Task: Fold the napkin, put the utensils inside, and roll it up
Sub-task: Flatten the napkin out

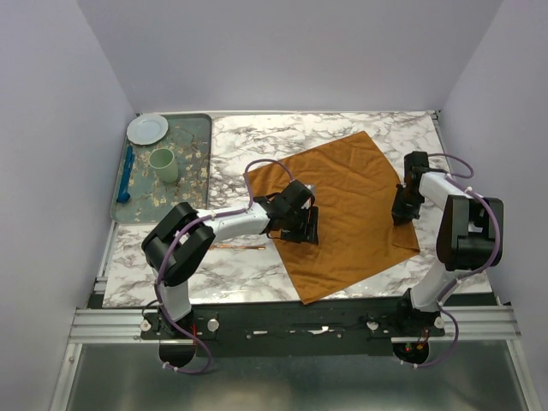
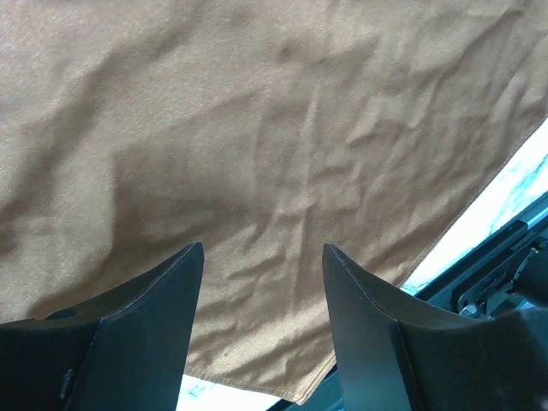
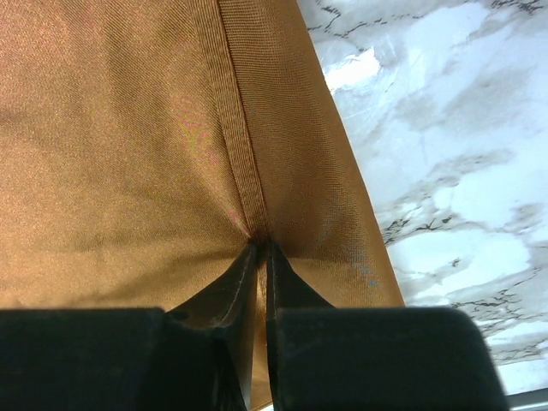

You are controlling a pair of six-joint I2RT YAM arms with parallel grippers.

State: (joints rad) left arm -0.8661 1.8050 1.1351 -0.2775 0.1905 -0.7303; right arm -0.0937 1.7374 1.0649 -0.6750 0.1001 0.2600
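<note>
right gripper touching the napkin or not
Touching: the right wrist view shows the right gripper shut on a pinched fold of the napkin.

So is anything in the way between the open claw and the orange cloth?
Nothing visible is. The left gripper is open right over the napkin, with only bare cloth showing between its fingers. The right gripper is shut on the napkin's edge.

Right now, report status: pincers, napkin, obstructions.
Left pincer open over napkin. Right pincer shut on napkin's right edge. Napkin spread flat, unfolded. Fork on table left of napkin; nothing lying on napkin.
</note>
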